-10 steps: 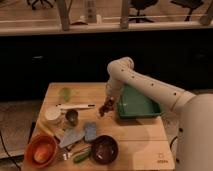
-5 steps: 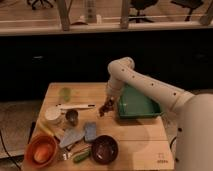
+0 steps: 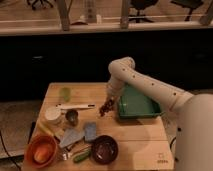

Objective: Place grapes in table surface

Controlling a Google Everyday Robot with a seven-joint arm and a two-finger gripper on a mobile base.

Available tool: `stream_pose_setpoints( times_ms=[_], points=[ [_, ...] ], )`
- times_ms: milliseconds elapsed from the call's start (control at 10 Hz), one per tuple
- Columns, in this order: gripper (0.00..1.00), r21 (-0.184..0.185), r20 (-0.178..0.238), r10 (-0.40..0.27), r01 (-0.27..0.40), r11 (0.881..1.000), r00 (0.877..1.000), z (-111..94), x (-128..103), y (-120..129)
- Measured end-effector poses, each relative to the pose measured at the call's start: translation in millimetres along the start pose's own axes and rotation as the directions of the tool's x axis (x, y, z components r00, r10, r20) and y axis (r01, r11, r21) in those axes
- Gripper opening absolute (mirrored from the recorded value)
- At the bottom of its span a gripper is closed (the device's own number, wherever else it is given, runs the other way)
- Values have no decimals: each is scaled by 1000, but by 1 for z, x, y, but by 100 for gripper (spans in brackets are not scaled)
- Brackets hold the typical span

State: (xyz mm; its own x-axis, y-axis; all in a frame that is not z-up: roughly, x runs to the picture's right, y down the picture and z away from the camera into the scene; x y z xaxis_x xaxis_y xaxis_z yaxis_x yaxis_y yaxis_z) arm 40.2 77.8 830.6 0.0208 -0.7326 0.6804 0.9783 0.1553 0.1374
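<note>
The grapes (image 3: 104, 108), one small dark bunch, hang in the gripper (image 3: 107, 103), whose fingers are closed on them. They are low over the table surface (image 3: 140, 131), near its middle, just left of the one green tray (image 3: 142, 107); whether they touch the wood cannot be told. Two bowls stand at the front edge: a maroon bowl (image 3: 104, 149) and an orange bowl (image 3: 41, 150). Two grey-blue flat pieces (image 3: 90, 131) lie between the bowls and the grapes, and one white cup (image 3: 53, 114) stands beside one small metal cup (image 3: 72, 117).

Two bowls: orange bowl (image 3: 41, 150), maroon bowl (image 3: 104, 148). One tray (image 3: 136, 103). Two cups (image 3: 72, 116). One table (image 3: 142, 132). One bunch of grapes (image 3: 104, 108), clamped in the one gripper (image 3: 106, 104), just left of the tray.
</note>
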Motion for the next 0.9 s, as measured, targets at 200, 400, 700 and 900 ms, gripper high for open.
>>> stream_pose_setpoints(
  times_ms=[200,400,700,900],
  points=[
    [4,5,4,3,-3,1000,1000,0,1,1],
    [4,9,7,5,-6,1000,1000,0,2,2],
    [4,17,10,11,-11,1000,1000,0,5,4],
    [4,21,13,14,-14,1000,1000,1,6,6]
  ],
)
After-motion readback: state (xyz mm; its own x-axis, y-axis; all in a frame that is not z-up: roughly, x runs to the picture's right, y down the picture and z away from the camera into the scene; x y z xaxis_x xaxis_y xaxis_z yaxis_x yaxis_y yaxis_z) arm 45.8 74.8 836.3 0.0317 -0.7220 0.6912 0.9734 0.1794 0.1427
